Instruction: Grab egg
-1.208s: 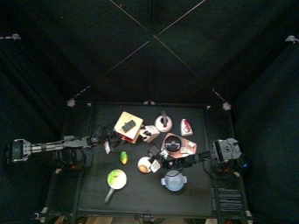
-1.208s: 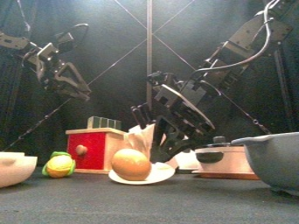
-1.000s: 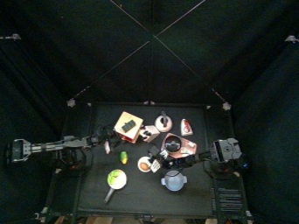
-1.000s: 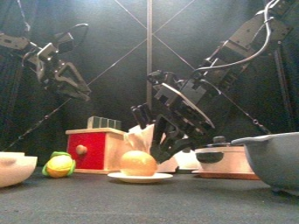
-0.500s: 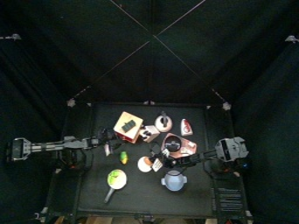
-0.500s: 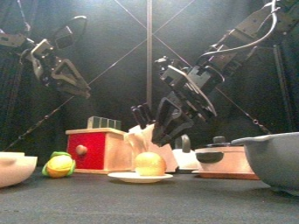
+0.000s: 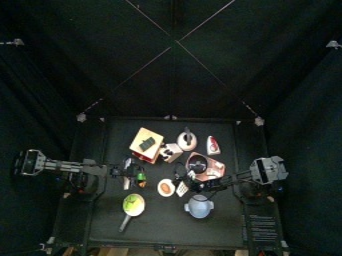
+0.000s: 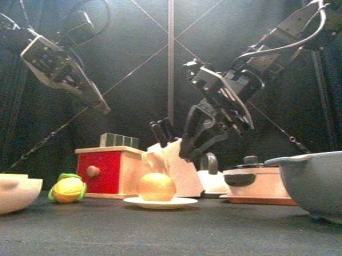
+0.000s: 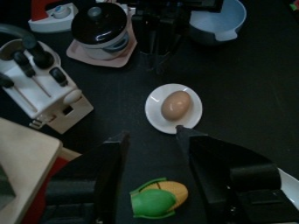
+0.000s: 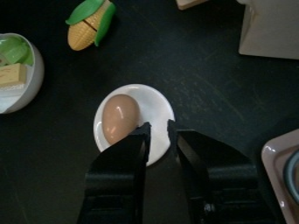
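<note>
- Plainly, the egg (image 10: pixel 126 116), an orange dome, lies on a whitish round plate, near the bench's middle in the top view and free of any grip.
- Just above it hangs the right claw (image 10: pixel 159 131), its jaws drawn narrow with only a slim gap between them, tips over the plate's rim and holding nothing.
- The left claw (image 9: pixel 152 150) stands wide and empty, well back from the egg, with a small yellow-green fruit (image 9: pixel 156 198) lying between its jaws and the egg.
- Around the egg sit a red block (image 8: pixel 110 168), a white knife block (image 9: pixel 38 80) and a grey bowl (image 8: pixel 318 180), all apart from it.
- The step in hand looks like the approach: neither claw has the egg yet.
- The next move seems to call for jaws spread to straddle the low rim, then a descent to the bench and a close; the thin disc could slide or tip if pinched on one edge.
</note>
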You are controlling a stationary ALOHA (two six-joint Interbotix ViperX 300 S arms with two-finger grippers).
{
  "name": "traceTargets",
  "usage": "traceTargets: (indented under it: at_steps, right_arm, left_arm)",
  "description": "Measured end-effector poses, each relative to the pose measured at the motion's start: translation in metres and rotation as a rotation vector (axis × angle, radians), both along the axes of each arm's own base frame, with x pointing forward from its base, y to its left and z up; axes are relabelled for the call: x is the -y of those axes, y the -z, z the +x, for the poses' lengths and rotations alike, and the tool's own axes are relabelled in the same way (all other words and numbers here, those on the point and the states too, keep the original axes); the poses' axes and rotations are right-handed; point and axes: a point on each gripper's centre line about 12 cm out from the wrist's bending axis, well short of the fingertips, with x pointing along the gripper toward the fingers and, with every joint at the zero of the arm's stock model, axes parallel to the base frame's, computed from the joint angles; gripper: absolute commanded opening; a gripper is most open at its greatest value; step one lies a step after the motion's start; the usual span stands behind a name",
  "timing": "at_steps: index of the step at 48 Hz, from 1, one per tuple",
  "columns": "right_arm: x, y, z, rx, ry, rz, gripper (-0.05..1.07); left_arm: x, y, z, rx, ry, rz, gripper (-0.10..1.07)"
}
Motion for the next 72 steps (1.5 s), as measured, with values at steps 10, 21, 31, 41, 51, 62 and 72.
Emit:
traceTargets:
  at_steps: [10,21,31,41,51,62,72]
  right_arm:
    - [0.001,-0.007,-0.014,0.011,-0.002,0.005,0.65]
    - [0.0,-0.005,-0.019,0.004,-0.002,0.007,0.65]
    - [-0.001,-0.001,-0.022,-0.01,-0.004,0.007,0.65]
    - [-0.001,-0.002,-0.024,-0.008,-0.006,0.007,0.65]
    - [-0.001,-0.002,-0.024,-0.008,-0.007,0.007,0.65]
    - [-0.001,-0.002,-0.024,-0.008,-0.007,0.007,0.65]
    - [-0.001,-0.001,-0.025,-0.011,-0.006,0.007,0.65]
  left_arm:
    - [0.014,0.034,0.022,-0.115,0.105,0.077,0.99]
    - [0.031,0.044,0.04,-0.141,0.179,0.113,0.99]
    - [0.034,0.055,0.053,-0.166,0.221,0.154,0.99]
    - [0.037,0.065,0.062,-0.189,0.252,0.185,0.99]
    - [0.038,0.074,0.067,-0.209,0.283,0.217,0.99]
    - [0.038,0.078,0.07,-0.22,0.314,0.256,0.99]
    - [0.037,0.082,0.074,-0.229,0.351,0.306,0.99]
